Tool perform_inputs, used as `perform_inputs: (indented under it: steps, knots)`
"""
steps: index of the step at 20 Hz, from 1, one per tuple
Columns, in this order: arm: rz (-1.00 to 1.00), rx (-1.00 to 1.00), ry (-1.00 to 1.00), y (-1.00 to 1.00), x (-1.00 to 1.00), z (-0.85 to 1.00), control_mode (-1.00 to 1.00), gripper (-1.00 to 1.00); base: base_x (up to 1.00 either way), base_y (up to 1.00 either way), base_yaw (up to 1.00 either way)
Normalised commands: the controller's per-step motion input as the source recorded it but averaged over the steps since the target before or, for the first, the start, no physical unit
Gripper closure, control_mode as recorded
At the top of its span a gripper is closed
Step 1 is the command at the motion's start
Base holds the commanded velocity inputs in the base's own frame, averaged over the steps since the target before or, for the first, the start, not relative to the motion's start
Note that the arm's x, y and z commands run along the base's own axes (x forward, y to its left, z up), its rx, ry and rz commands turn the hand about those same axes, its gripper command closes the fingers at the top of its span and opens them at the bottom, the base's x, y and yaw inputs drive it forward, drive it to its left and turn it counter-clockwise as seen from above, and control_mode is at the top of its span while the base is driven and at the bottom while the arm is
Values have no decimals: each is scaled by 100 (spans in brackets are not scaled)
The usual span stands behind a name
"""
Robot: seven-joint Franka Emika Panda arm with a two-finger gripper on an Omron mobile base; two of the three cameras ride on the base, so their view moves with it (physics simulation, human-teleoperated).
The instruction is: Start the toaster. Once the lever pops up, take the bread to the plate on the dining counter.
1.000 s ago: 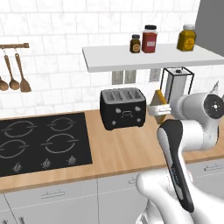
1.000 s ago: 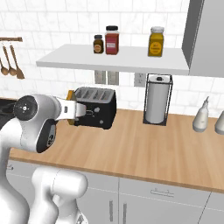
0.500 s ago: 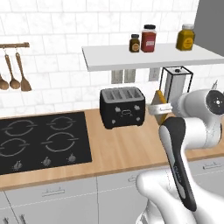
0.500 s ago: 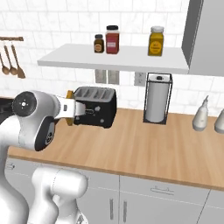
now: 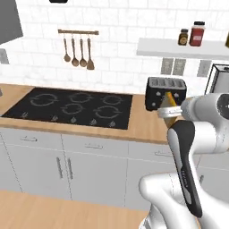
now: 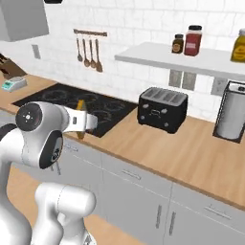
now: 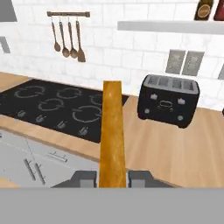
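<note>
My gripper (image 7: 112, 177) is shut on the bread (image 7: 113, 131), which the hand view shows edge-on as a tall tan-brown crust strip rising between the fingers. From the base cameras the bread (image 5: 170, 99) (image 6: 80, 119) sticks up from the gripper (image 5: 168, 110) (image 6: 84, 122) in the air, in front of the wall-side counter. The black toaster (image 7: 168, 100) (image 5: 165, 93) (image 6: 162, 109) stands on that counter near the wall, well beyond the gripper. The plate and the dining counter are out of view.
A black hob (image 5: 71, 106) is set into the wooden counter (image 6: 191, 153) left of the toaster. Wooden utensils (image 5: 78, 53) hang on the wall. A shelf (image 6: 182, 57) carries jars and a paper towel holder (image 6: 232, 112) stands at the right. Grey cabinets (image 5: 67, 165) run below.
The whole picture has shifted: the base has backed off and turned left, so the counter and toaster look farther away. The bread stays held in the gripper.
</note>
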Motion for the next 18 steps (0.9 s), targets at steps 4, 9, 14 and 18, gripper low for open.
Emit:
perform_inputs:
  steps: [4,9,14,18]
  knots:
    - [0,0,0,0,0,0,100,100,-14,0,100]
    - [0,0,0,0,0,0,100,100,-12,0,100]
    - [0,0,0,0,0,0,100,100,-11,0,100]
    - [0,0,0,0,0,0,100,100,-10,0,100]
